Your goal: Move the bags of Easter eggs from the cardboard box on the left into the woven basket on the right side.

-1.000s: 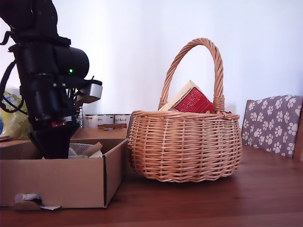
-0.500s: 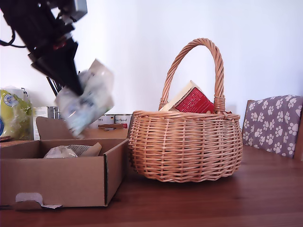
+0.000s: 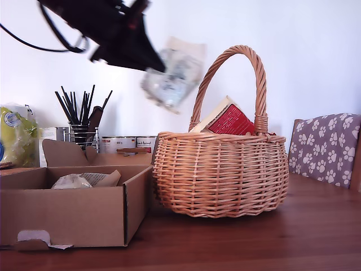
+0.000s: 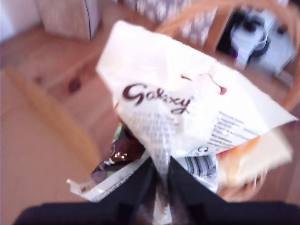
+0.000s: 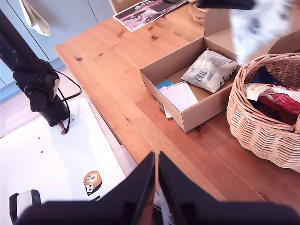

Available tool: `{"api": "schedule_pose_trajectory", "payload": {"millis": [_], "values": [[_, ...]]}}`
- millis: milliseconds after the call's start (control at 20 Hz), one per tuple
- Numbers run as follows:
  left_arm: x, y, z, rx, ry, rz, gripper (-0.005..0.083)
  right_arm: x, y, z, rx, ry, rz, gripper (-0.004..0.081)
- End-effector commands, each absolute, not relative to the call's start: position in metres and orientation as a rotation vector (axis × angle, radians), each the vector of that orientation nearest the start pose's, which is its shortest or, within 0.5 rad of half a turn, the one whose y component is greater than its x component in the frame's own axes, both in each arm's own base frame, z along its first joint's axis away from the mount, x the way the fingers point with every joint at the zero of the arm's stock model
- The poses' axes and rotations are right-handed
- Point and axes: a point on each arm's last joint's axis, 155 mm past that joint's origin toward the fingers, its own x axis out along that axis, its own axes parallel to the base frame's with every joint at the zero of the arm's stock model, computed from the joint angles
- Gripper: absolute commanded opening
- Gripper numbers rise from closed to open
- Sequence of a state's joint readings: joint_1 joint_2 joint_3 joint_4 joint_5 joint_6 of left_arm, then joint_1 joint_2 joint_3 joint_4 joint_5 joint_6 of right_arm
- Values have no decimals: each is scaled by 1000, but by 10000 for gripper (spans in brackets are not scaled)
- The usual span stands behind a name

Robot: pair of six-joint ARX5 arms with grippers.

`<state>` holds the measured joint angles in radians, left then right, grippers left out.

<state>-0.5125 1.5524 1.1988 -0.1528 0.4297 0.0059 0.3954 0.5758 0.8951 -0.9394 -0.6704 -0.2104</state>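
First gripper (image 4: 159, 176) pinched tight on a pale bag (image 3: 172, 76), hanging clear above the woven basket (image 3: 220, 175) rim to pass the handle. Second gripper (image 5: 156, 171) closed, empty, parked aside. Another bag (image 3: 72, 181) left in cardboard box (image 3: 67, 217).

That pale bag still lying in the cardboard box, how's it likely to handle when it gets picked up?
The pale bag looks crinkled and slumped in the cardboard box, so probably floppy. It seems fairly flat, likely light. Its plastic looks glossy, so it may slip unless pinched by an edge.
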Motion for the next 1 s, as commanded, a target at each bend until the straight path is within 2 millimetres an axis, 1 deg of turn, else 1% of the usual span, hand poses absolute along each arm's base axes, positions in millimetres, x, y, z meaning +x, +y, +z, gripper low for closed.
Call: {"api": "schedule_pose_trajectory", "payload": {"millis": [0,50,150,350,450,700,800,850,950], "values": [[380,-319,214,-3,510,-947,36,126,177,261,-99,516,1097,-13],[382,-331,211,-20,494,-959,36,126,177,261,-99,516,1097,-13],[387,-351,196,-32,483,-967,36,125,177,261,-99,516,1097,-13],[393,-369,156,0,517,-935,36,125,177,261,-98,519,1097,-13],[391,-374,139,7,548,-939,36,125,177,261,-97,520,1097,-13],[386,-380,105,23,621,-935,36,125,177,260,-97,521,1097,-13],[381,-381,88,38,665,-935,36,125,177,260,-97,521,1097,-13],[379,-382,83,51,674,-937,37,125,177,260,-97,521,1097,-13],[379,-384,85,61,660,-938,37,125,177,260,-97,521,1097,-13]]}}
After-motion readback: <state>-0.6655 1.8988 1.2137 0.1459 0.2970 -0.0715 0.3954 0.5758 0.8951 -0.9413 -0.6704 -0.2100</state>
